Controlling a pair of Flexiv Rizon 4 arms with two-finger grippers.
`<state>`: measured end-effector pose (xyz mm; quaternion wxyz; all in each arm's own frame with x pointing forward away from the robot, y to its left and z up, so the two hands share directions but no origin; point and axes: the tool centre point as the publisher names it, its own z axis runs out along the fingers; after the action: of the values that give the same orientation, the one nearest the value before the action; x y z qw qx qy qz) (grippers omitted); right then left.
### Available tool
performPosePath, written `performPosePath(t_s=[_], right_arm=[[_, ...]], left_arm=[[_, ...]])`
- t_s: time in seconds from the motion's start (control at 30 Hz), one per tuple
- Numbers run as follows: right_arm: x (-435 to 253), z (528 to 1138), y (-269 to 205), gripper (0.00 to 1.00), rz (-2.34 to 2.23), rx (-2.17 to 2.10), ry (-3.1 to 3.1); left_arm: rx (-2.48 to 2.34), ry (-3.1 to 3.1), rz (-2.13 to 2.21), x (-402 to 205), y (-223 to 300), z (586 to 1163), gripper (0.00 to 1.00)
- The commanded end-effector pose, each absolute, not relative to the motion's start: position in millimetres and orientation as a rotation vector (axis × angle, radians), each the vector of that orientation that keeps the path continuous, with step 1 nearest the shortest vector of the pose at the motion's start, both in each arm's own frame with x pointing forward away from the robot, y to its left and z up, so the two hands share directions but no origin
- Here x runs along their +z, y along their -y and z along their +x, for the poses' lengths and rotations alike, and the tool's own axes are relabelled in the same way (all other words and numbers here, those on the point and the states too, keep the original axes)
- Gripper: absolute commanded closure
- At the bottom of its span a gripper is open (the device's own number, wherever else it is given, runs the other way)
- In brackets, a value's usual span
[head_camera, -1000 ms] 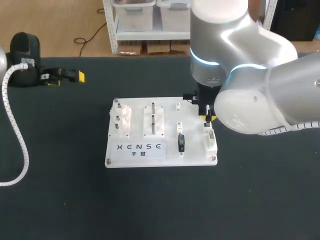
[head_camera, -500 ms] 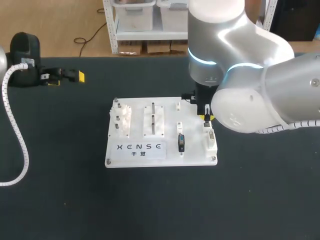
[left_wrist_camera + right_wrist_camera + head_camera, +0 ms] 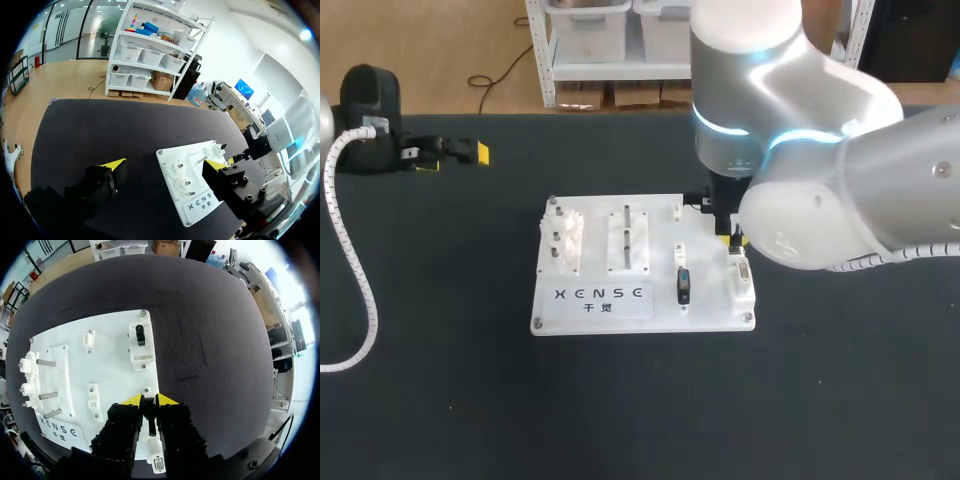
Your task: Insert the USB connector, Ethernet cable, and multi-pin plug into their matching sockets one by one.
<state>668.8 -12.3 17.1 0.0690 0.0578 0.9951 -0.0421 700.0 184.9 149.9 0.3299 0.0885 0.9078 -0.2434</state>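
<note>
A white board (image 3: 595, 252) (image 3: 115, 370) carries several white socket blocks. My right gripper (image 3: 731, 236) (image 3: 149, 401) hangs over the board's right edge, shut on a small dark plug (image 3: 149, 417); which connector it is I cannot tell. Just in front of it lies the multi-pin socket (image 3: 742, 272) (image 3: 157, 463). Behind it, near the board's back right corner, stands a block with a black plug standing in it. A dark connector (image 3: 682, 286) sits in the middle block. My left gripper (image 3: 455, 158) (image 3: 165, 164) rests far off at the back left, open and empty.
A block with metal posts (image 3: 560, 235) (image 3: 45, 385) stands on the board's left side, behind the printed label (image 3: 600, 294). My left arm's white coiled hose (image 3: 355, 270) trails over the dark table at the far left.
My right arm has barely moved over the board, the plug still in its grip. The left arm has not moved.
</note>
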Motion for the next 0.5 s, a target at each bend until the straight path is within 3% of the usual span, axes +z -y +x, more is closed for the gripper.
performPosePath(t_s=[0.03,0.23,0.27,0.3,0.33,0.5], right_arm=[[7,671,14,1.0,0.186,-0.147,-3.001],[7,673,14,1.0,0.192,-0.158,-2.987],[10,674,13,0.87,0.194,-0.158,-2.982],[13,674,13,0.58,0.193,-0.158,-2.976],[17,675,12,0.0,0.182,-0.153,-2.959],[39,677,8,0.0,0.164,-0.135,-2.917]], left_arm=[[-0.637,-2.374,0.231,150,-185,700,0.0],[-0.637,-2.374,0.231,150,-185,700,0.0],[-0.637,-2.374,0.231,150,-185,700,0.0],[-0.637,-2.374,0.231,150,-185,700,0.0],[-0.637,-2.374,0.231,150,-185,700,0.0],[-0.637,-2.374,0.231,150,-185,700,0.0]])
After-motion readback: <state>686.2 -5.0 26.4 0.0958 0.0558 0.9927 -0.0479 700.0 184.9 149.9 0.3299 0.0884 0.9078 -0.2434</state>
